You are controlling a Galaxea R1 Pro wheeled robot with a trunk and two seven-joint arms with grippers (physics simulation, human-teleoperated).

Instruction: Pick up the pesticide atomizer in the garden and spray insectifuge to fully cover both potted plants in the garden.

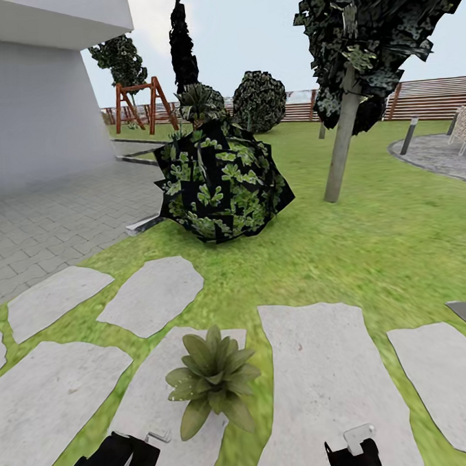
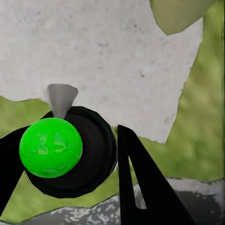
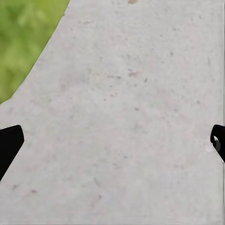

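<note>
We see one big dark leafy shrub [image 1: 219, 182] far centre, one potted plant [image 1: 213, 377], pointed green rosette, near centre on stone, our left gripper [image 2: 70, 154] clamping a green-capped black atomizer [image 2: 50, 147], right gripper [image 3: 112, 140] spread wide

A potted plant [image 1: 213, 379], a low green rosette, stands upright on a pale stepping stone [image 1: 161, 416].
</note>
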